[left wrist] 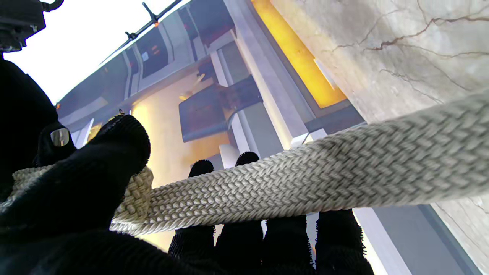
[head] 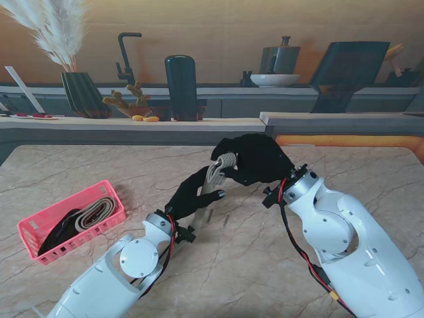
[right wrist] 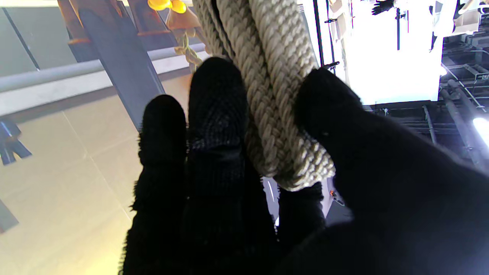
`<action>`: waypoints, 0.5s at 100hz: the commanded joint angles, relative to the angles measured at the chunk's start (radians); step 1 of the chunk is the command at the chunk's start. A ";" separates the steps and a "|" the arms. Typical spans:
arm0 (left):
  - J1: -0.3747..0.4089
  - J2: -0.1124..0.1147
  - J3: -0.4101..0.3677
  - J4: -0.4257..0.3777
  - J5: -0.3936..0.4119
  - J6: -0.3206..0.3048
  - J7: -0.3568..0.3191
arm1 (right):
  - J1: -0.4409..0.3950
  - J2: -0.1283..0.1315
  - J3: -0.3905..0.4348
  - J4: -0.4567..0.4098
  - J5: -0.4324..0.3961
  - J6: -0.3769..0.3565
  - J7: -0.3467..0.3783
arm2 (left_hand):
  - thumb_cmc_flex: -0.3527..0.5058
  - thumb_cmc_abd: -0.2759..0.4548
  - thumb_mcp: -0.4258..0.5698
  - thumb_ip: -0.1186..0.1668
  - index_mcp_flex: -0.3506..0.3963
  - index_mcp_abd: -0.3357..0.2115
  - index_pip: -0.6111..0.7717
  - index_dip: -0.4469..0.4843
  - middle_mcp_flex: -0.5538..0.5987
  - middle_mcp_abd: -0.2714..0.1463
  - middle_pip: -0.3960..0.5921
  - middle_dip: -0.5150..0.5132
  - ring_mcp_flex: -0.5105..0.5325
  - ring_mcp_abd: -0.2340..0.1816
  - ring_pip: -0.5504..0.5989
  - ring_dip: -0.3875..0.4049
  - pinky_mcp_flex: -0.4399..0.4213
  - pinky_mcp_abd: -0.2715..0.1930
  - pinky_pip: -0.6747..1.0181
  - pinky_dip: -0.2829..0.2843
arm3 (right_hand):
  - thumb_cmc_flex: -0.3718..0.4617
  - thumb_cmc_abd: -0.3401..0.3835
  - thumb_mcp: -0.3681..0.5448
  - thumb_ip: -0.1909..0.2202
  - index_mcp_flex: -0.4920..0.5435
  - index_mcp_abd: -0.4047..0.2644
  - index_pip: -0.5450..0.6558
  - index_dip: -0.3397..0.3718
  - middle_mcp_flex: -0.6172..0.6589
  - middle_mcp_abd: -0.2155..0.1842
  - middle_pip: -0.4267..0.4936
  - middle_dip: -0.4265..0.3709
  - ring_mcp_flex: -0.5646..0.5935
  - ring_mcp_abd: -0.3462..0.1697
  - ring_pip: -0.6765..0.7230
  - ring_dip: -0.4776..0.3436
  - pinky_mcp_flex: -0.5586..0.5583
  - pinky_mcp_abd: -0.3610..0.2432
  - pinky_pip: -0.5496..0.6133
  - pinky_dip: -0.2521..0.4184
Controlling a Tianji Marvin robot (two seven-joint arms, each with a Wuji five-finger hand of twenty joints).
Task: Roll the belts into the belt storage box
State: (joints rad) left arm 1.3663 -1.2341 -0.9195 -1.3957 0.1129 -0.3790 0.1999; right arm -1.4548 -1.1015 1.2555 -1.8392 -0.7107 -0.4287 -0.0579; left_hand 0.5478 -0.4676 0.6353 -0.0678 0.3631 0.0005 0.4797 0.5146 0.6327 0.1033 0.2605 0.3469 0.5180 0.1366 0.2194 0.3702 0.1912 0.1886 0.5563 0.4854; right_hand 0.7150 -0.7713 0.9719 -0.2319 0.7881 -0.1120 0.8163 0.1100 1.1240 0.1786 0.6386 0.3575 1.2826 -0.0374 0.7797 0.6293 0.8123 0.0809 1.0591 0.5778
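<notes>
A beige braided belt (head: 216,173) is held in the air above the middle of the table, partly coiled. My right hand (head: 258,159), in a black glove, pinches the rolled end (right wrist: 275,110) between thumb and fingers. My left hand (head: 192,192), also gloved, is closing around the belt's strap (left wrist: 305,179), which runs across its fingers with the thumb (left wrist: 95,168) pressing the coil. The loose tail hangs down towards the table behind the left hand. The pink storage box (head: 40,228) stands at the left, holding a black belt and a striped grey belt (head: 93,213).
The marble table (head: 331,165) ends at a raised ledge (head: 132,124) farther from me. Behind it stand a dark vase with pampas grass (head: 83,93), a tall dark block (head: 181,86) and small yellow fruit (head: 144,118).
</notes>
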 commanded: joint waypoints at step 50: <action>0.024 -0.010 0.012 -0.037 -0.153 0.062 -0.057 | 0.028 0.002 0.060 -0.064 -0.073 -0.027 -0.024 | 0.493 0.165 -0.209 -0.051 0.225 -0.042 0.189 0.050 0.345 -0.035 0.105 0.147 0.263 0.014 0.247 0.079 0.083 0.033 0.314 0.048 | 0.073 0.085 0.080 -0.007 0.117 -0.135 0.240 0.018 0.036 -0.082 0.003 0.022 0.034 -0.036 -0.016 0.000 -0.008 -0.046 0.022 -0.017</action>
State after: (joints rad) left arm 1.3796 -1.2374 -0.9144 -1.4219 -0.0453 -0.3241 0.1521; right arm -1.4354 -1.0965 1.3161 -1.8969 -0.7652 -0.4489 -0.0612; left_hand 0.9652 -0.3409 0.4853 -0.0835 0.5469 0.0002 0.6013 0.5645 0.9180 0.0914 0.3443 0.4547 0.7401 0.1444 0.4177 0.4293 0.2569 0.2227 0.8171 0.5194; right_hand 0.7146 -0.7713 0.9719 -0.2425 0.7881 -0.1226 0.8172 0.1100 1.1245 0.1626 0.6385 0.3579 1.2826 -0.0415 0.7794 0.6293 0.8123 0.0680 1.0591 0.5762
